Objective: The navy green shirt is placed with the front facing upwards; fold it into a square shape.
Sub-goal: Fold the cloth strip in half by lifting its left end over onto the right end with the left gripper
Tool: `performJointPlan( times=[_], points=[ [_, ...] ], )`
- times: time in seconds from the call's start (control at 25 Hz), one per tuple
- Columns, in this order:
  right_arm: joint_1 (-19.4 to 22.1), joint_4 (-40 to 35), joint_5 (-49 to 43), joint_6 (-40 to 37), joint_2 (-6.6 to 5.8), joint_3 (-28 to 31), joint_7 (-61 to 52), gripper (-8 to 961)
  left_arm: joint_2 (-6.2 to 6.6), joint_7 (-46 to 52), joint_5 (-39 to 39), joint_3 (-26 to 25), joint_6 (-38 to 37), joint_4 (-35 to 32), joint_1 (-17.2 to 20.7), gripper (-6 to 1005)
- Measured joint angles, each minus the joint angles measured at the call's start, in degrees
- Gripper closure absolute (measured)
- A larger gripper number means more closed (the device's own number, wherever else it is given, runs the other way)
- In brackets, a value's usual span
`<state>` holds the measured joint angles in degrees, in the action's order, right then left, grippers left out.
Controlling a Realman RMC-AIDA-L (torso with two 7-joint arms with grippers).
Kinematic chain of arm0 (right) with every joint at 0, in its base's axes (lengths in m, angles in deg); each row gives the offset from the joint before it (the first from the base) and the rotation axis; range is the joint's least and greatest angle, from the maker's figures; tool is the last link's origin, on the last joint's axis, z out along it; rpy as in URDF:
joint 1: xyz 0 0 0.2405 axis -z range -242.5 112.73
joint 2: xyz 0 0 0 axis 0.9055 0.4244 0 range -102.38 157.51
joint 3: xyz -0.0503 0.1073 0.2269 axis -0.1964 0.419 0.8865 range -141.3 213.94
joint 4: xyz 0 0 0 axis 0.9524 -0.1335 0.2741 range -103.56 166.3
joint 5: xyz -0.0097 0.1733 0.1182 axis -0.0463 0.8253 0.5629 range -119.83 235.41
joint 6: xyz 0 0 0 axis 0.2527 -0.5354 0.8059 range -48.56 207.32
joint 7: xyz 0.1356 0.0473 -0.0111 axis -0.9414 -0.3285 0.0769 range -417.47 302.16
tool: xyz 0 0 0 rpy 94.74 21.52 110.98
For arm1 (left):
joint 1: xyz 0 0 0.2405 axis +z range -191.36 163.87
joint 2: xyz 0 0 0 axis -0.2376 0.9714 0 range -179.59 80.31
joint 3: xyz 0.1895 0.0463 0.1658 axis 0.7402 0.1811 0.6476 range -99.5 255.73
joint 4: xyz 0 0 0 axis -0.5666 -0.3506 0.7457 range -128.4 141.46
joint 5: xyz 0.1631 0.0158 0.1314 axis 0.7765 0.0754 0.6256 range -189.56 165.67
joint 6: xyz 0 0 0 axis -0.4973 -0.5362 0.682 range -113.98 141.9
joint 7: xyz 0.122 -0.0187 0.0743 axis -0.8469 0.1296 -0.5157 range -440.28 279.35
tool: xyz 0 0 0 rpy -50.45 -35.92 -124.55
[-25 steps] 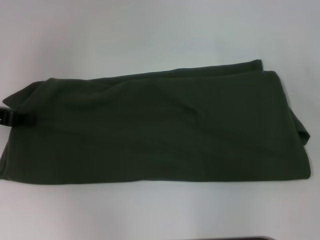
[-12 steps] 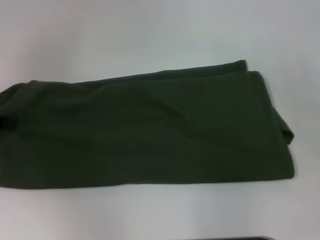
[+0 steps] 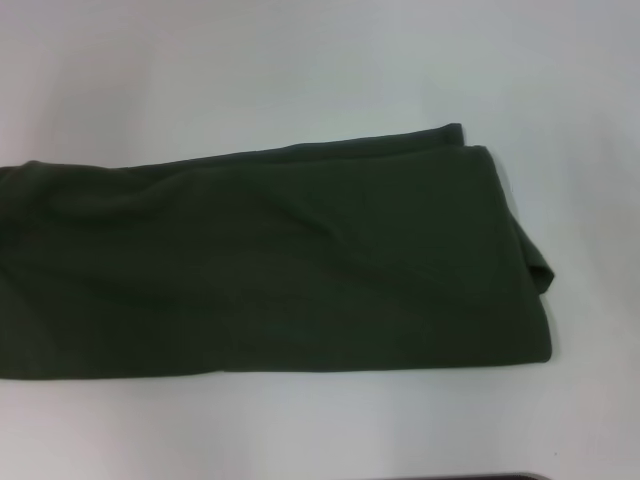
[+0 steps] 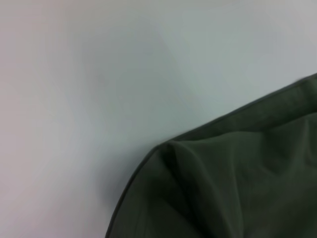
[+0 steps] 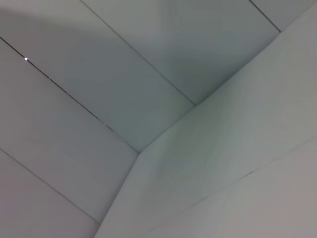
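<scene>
Shirt [image 3: 270, 265]: dark green, folded into a long band on the white counter [image 3: 300, 70]; long axis laid from 9 to 3 o'clock, running off at 9. Left arm judged nearer. Left arm's jaws nearly shut. Right arm's jaws are not seen; state cannot be told.

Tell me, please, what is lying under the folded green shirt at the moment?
The navy green shirt rests directly on the white table. Its top layer covers a lower layer peeking out along the far edge; anything else beneath is hidden.

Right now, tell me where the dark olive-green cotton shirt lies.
In the head view the dark olive-green cotton shirt lies folded into a long band across the white table, running off the robot's left edge of the picture and ending short of the right edge.
</scene>
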<state>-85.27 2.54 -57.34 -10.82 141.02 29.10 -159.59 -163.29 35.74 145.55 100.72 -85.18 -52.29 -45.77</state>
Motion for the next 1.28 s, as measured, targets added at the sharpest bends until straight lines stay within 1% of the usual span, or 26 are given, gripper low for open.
performJointPlan(
  times=[0.28,0.52,0.88,1.12,1.28],
  points=[
    [-0.01,0.00,0.00,0.06,0.25,-0.92,-0.14,23,0.13,-0.17,0.48,-0.03,0.49,-0.30,-0.03,954],
    [-0.08,0.00,0.00,0.27,0.61,-1.44,-0.01,23,-0.19,-0.19,0.04,-0.03,0.65,-0.33,0.33,954],
    [-0.31,0.00,0.00,0.39,1.16,-2.19,0.48,23,0.10,-1.21,0.12,-2.68,0.85,-0.33,0.47,954],
    [-0.36,0.00,0.16,0.39,1.36,-2.19,0.50,23,0.16,-1.89,0.15,-2.91,0.67,-0.33,0.70,954],
    [-0.66,0.00,0.25,0.40,1.43,-2.20,0.52,23,0.03,-1.83,-0.53,-2.93,-0.93,-0.33,0.60,953]
  ],
)
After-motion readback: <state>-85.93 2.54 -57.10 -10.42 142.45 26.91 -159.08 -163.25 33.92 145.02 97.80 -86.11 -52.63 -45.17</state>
